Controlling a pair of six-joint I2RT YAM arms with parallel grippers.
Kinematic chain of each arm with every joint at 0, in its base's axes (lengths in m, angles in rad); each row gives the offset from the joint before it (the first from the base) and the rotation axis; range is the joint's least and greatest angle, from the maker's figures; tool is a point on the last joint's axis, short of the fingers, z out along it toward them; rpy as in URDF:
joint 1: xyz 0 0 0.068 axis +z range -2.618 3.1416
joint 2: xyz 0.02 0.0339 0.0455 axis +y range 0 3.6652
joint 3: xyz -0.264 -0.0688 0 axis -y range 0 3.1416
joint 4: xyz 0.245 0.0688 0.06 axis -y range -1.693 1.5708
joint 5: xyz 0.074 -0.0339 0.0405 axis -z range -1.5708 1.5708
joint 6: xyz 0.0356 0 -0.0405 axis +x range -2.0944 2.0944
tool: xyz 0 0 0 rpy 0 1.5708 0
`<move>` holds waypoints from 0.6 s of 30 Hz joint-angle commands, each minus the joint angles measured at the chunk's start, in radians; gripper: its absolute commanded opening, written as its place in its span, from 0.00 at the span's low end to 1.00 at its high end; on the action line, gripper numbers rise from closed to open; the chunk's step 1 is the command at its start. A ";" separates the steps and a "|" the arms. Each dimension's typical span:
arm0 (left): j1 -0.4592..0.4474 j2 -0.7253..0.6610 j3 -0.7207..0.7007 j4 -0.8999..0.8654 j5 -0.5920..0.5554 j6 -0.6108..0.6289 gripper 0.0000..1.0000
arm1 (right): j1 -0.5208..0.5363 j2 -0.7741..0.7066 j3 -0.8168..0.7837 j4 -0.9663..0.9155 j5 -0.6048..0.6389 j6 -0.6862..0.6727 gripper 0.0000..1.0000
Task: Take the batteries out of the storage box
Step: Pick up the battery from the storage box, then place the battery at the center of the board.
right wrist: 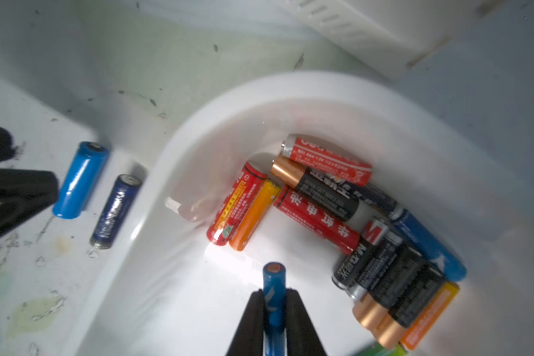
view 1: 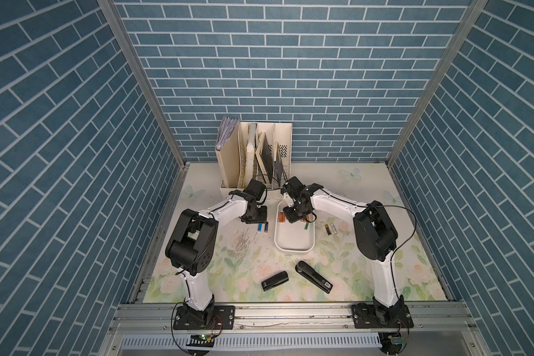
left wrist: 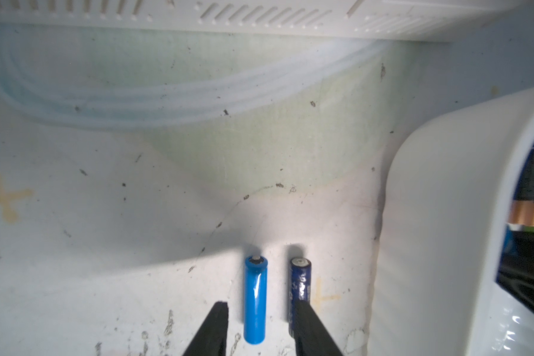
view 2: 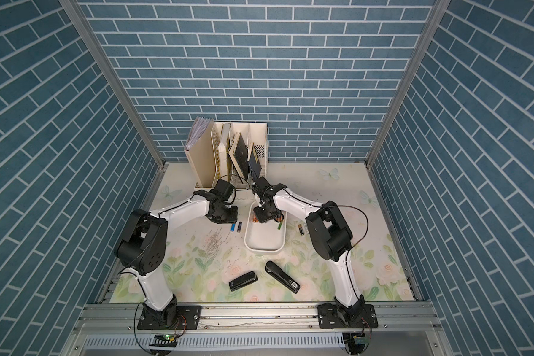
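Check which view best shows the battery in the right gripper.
Right wrist view: the held blue battery shows close and clear, pinched in the right gripper over the storage box. Both top views hide it under the arm's wrist; the left wrist view misses it.

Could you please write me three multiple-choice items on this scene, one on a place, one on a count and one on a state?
1. Where does the light-blue cylindrical battery lie, relative to the shallow white plastic tray?
A. inside it
B. beside it, on the floral tabletop
C. under it

2. How many black staplers lie on the tabletop?
A. one
B. three
C. two

3. What state is the right gripper in?
A. shut on a blue cylindrical battery
B. open, empty
C. shut on a stapler

Answers:
1 B: the left wrist view shows it outside the tray wall.
2 C: both top views show two.
3 A: the right wrist view shows it clamped.
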 commanded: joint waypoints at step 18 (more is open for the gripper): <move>-0.002 -0.013 0.026 -0.020 0.008 -0.004 0.41 | -0.173 -0.251 -0.072 -0.109 -0.001 -0.007 0.16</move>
